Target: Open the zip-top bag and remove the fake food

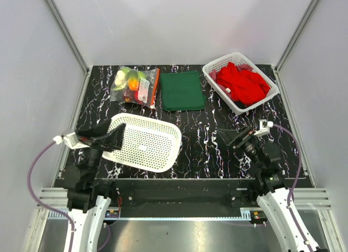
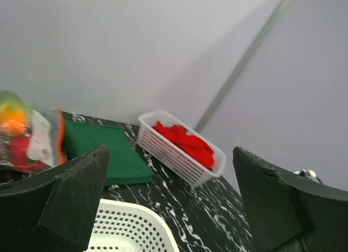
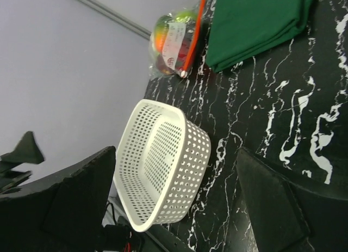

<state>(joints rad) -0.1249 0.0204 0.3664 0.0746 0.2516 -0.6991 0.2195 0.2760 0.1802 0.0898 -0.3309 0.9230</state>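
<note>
The zip-top bag [image 1: 134,86] lies at the far left of the black marble table, its red-orange zip strip on the right edge and its white label facing up. The fake food [image 1: 126,79] is inside it: green, white, orange and red pieces. The bag also shows in the left wrist view [image 2: 30,140] and the right wrist view [image 3: 175,42]. My left gripper [image 1: 111,136] is open and empty, raised over the left end of the white basket, well short of the bag. My right gripper [image 1: 235,135] is open and empty above the table's near right part.
An empty white perforated basket [image 1: 145,141] stands in front of the left arm. A folded green cloth [image 1: 181,90] lies right of the bag. A white basket of red cloths [image 1: 240,81] stands at the far right. Grey walls enclose the table.
</note>
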